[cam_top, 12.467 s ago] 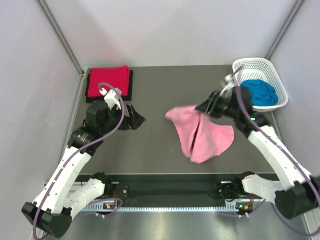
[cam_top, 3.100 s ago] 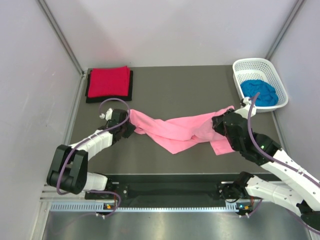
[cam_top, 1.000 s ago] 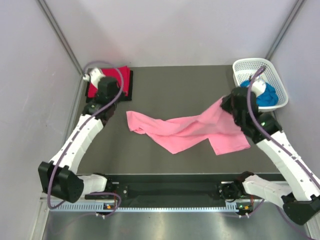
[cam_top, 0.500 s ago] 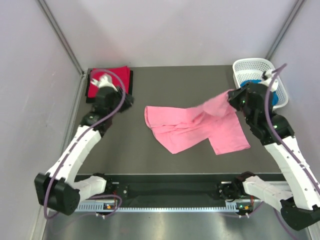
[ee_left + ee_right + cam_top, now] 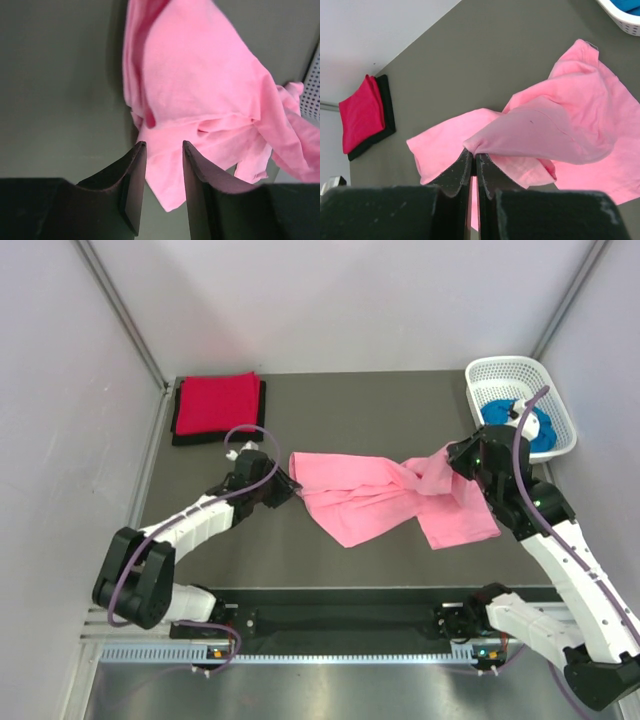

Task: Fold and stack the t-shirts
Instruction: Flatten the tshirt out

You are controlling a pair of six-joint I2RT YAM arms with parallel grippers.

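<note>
Top external view: the pink t-shirt [image 5: 370, 502] lies crumpled across the middle of the tabletop [image 5: 360, 420]. The right gripper [image 5: 445, 462], jaws pressed tight on a raised fold at the shirt's right side, holds it up, probably for spreading. The left gripper [image 5: 288, 490], jaws partly apart and empty, sits at the shirt's left edge, seemingly to take a second hold. The red t-shirt [image 5: 217, 402] rests folded on the black t-shirt [image 5: 215, 439] at the far left corner, forming the stack.
</note>
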